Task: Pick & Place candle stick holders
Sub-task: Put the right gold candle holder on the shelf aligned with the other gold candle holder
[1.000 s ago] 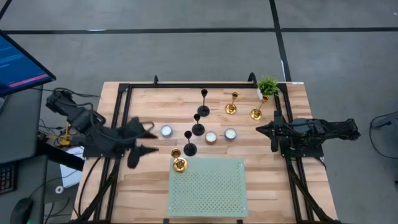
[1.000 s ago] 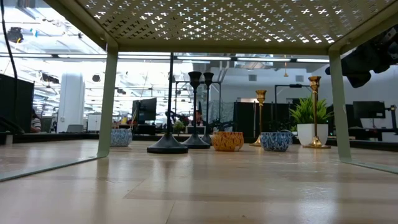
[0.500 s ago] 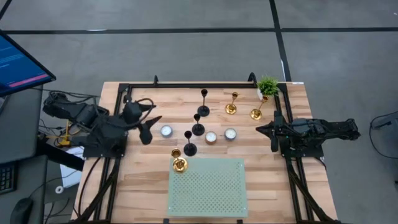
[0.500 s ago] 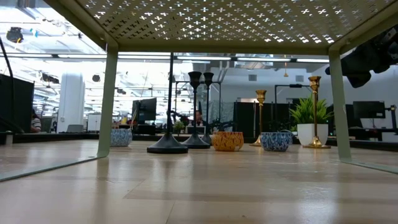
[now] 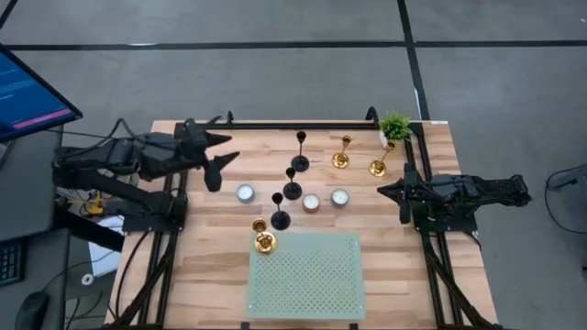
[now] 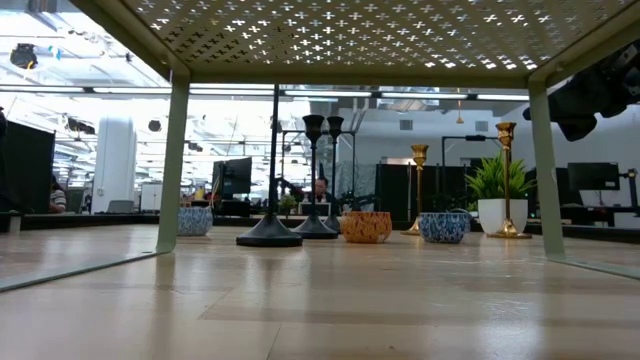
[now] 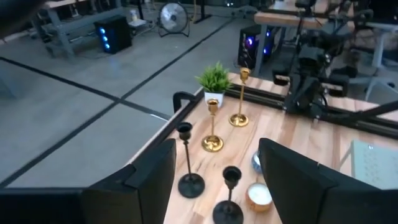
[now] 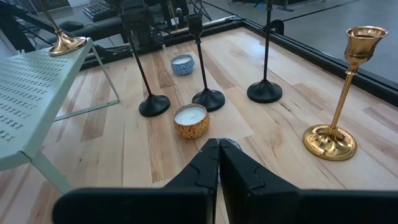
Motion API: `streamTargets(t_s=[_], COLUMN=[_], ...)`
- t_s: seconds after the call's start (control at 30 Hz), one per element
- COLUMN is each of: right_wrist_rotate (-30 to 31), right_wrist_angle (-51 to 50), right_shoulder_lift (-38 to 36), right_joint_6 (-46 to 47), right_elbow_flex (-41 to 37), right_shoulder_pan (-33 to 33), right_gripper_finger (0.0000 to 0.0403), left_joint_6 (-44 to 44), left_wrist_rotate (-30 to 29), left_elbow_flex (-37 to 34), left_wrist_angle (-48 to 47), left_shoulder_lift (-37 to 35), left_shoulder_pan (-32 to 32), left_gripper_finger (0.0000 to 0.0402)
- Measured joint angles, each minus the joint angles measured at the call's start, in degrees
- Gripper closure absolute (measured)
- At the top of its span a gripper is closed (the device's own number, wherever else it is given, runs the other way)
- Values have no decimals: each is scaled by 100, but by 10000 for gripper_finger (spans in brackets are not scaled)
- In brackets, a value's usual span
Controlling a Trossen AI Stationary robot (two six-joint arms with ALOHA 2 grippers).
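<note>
Three black candle stick holders (image 5: 301, 161) (image 5: 292, 190) (image 5: 280, 219) stand on their round bases mid-table. Two gold ones (image 5: 340, 160) (image 5: 376, 169) stand at the far right. A third gold one (image 5: 264, 242) stands on the far left corner of the green rack (image 5: 307, 280). My left gripper (image 5: 223, 158) is open and empty, above the table's far left, and faces the holders (image 7: 189, 163). My right gripper (image 5: 404, 196) is shut and empty at the right edge; in its wrist view (image 8: 219, 155) the fingers point at the black holders (image 8: 202, 62).
Three small candle bowls (image 5: 245, 192) (image 5: 311, 202) (image 5: 339, 196) sit among the holders. A green potted plant (image 5: 394, 126) stands at the far right corner. The perforated rack stands on legs (image 6: 172, 165) at the near middle. Bare wood lies at the near left and near right.
My left gripper has gone from the table's middle left toward the far edge and has risen, and its arm now reaches across the far left corner. The holders and my right arm have kept still.
</note>
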Motion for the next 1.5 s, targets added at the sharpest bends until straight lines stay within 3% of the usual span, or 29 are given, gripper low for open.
streamTargets(t_s=[0.6,0.8,1.07,1.23,1.5], right_wrist_rotate=[1,16,1,88,558], right_wrist_angle=[1,1,52,1201,3353], right_shoulder_lift=[-2,0,1,1,1], right_joint_6=[-21,-868,-897,403,1193], right_elbow_flex=[1,-1,-1,-1,-1], right_shoulder_pan=[1,-104,-183,-195,-303], right_gripper_finger=[397,397,397,397,397], left_joint_6=[259,216,44,-20,-65], left_wrist_rotate=[19,19,23,122,111], left_elbow_flex=[7,7,7,7,7], left_wrist_angle=[2,20,25,28,28], left_shoulder_lift=[-77,-64,-119,-278,-492], left_shoulder_pan=[309,309,309,308,307], left_gripper_finger=[186,186,188,188,188])
